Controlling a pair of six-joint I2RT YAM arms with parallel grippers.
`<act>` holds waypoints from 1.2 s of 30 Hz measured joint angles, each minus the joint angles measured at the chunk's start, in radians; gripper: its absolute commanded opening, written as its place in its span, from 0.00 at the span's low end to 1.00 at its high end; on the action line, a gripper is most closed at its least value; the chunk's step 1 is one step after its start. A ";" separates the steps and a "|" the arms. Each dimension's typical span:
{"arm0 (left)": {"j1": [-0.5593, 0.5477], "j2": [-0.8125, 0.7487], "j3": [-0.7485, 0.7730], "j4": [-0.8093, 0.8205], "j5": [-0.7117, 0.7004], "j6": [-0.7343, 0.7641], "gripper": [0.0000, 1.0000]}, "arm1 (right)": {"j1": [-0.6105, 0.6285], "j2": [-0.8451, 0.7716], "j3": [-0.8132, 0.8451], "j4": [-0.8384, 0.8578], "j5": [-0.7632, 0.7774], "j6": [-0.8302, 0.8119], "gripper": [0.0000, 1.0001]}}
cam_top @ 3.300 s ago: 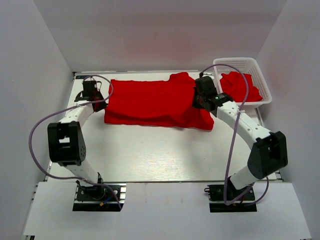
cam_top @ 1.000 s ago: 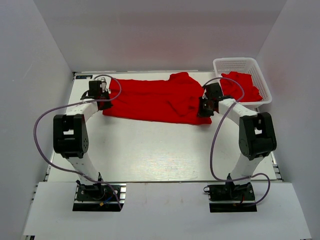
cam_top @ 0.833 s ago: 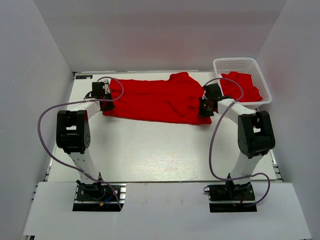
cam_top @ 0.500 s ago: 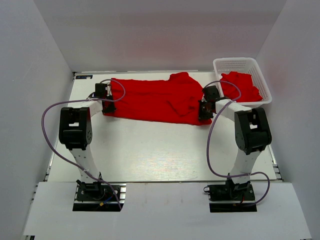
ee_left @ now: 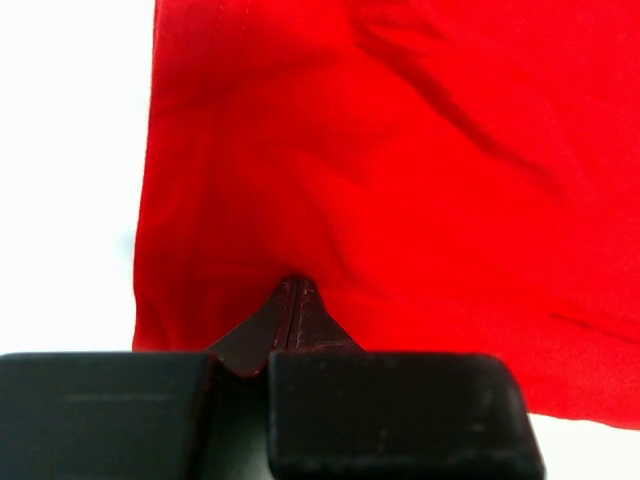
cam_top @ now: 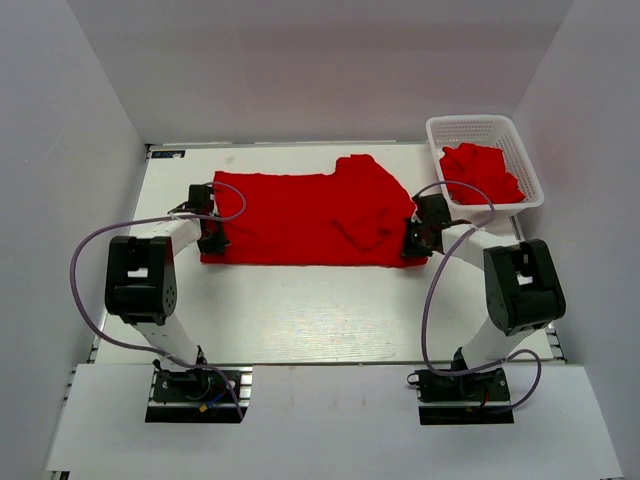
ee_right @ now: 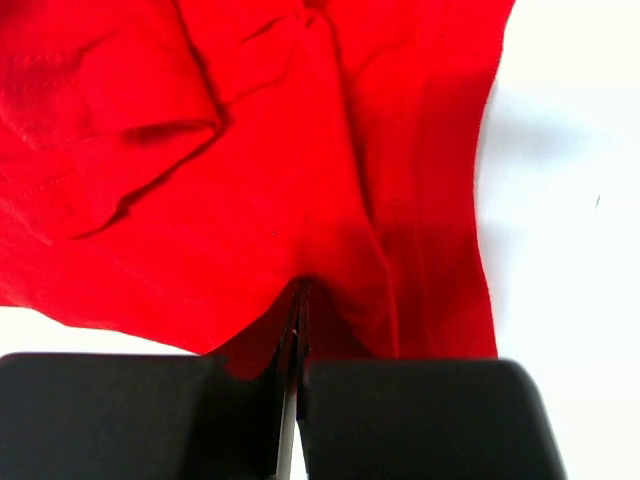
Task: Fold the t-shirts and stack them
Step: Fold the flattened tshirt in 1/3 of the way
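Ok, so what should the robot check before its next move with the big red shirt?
1. The left gripper is shut on the spread red cloth t-shirt, near its left corner: ok.
2. The right gripper is shut near its right corner: ok.
3. Shirt lies smooth: not ok, creases beside the right gripper.
4. Each grip catches every cloth layer: cannot tell.
5. Bare room on the white table in front of the shirt: ok.
6. The white plastic lattice basket, holding a crumpled red t-shirt, sits apart from the spread shirt: ok.
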 measured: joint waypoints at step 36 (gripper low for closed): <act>-0.019 -0.312 0.308 -0.121 0.001 0.039 0.52 | 0.108 -0.247 0.373 -0.386 0.080 0.032 0.61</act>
